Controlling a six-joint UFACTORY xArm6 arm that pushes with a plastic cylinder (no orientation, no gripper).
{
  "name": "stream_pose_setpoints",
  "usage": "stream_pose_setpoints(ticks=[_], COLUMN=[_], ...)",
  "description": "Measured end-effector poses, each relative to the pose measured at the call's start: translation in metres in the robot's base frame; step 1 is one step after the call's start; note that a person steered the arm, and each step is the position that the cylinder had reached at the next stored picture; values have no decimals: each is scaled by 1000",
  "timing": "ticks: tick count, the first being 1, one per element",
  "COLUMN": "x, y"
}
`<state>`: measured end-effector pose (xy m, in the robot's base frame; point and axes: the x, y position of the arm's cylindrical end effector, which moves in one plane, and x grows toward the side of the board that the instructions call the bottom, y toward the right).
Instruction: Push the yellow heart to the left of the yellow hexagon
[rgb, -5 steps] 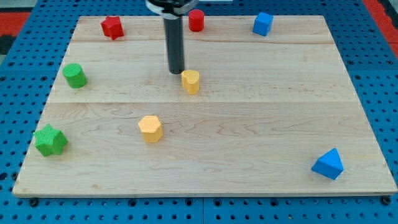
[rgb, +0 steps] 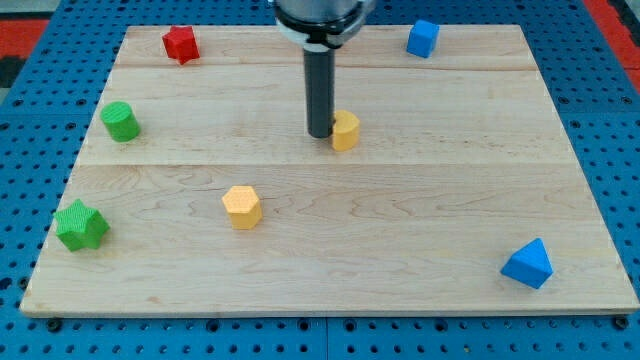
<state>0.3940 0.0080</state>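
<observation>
In the camera view, my tip (rgb: 320, 135) is seen touching the left side of the yellow heart (rgb: 346, 131), which lies near the board's centre, toward the far side. The yellow hexagon (rgb: 242, 207) sits nearer and well to the left. No jaws are fitted; nothing is held, the rod only presses. The approach step is judged finished and the push is under way, but the heart is on the wrong side. For the next move, the tip would need to be brought round to the heart's right and driven leftward, past the hexagon.
</observation>
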Motion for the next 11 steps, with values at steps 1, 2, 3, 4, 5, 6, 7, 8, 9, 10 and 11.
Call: stream_pose_setpoints(ticks=[1,2,3,4,5,6,7,8,9,10,11], x=[0,1,5,9,11,16,41,41,45,98,133], y=[24,43,67,86,110,143,130,9,-111,-146,-98])
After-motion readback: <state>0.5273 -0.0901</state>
